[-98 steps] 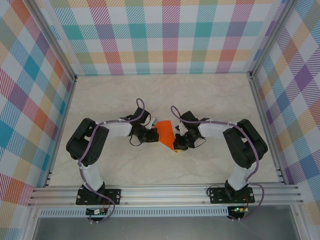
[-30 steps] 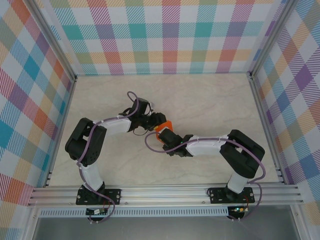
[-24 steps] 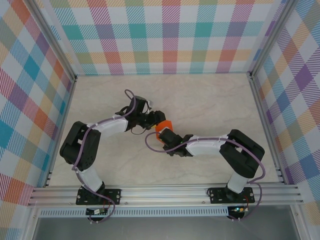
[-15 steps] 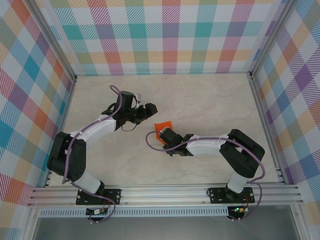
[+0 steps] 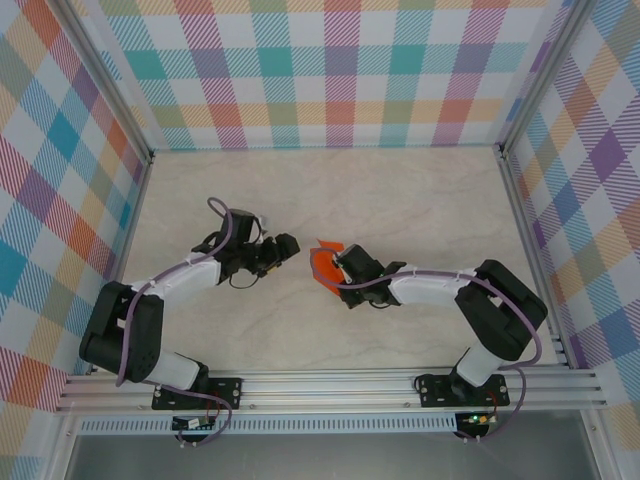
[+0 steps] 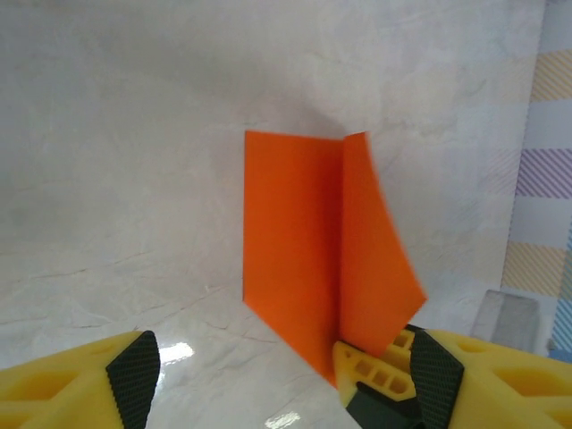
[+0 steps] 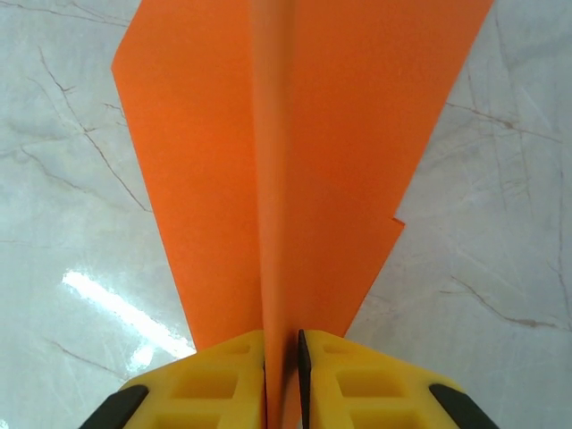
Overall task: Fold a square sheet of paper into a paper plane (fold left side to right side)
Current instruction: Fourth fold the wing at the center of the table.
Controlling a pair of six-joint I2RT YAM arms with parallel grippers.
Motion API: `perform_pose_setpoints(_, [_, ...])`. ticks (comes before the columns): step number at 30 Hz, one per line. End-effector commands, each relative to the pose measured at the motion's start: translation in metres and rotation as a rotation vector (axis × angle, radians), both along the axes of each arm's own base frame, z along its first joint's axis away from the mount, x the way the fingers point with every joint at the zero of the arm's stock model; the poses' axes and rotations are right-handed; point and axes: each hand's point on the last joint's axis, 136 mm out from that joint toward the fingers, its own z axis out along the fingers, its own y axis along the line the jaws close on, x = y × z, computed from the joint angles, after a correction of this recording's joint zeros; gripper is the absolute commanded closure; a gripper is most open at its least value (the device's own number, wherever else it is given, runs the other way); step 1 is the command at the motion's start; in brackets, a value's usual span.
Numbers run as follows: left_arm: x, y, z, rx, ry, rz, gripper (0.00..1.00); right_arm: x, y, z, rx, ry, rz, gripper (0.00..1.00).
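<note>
The right pincer [image 7: 281, 357] is starting to open on the orange paper [image 7: 304, 134], releasing the raised centre crease at its near end. The folded sheet fans out ahead of it, a flap to either side, with the marbled table [image 7: 54, 223] beneath. The left pincer [image 6: 284, 375] gapes open and empty, the paper ahead of it and not touching it. The paper looks light, thin and easily crumpled; it is likely stiffest along the crease, the best place to hold it
</note>
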Motion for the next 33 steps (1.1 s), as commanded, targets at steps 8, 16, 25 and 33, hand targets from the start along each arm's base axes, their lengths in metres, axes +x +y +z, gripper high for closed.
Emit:
perform_pose_setpoints(8, [-0.01,-0.05,-0.01,-0.056,0.008,-0.11,0.5,-0.008,0.004,0.004,0.038,0.031,0.011,0.8])
perform_pose_setpoints(16, [-0.006,-0.082,-0.023,-0.069,0.027,-0.165,0.59,-0.009,0.002,0.012,0.033,0.032,0.007,0.75])
perform_pose_setpoints(25, [-0.004,-0.083,-0.042,-0.037,0.054,-0.155,0.64,-0.01,0.004,0.024,0.017,0.029,0.003,0.67])
perform_pose_setpoints(33, [-0.004,-0.084,-0.048,-0.041,0.061,-0.156,0.66,-0.018,-0.004,0.024,-0.038,0.035,-0.015,0.67])
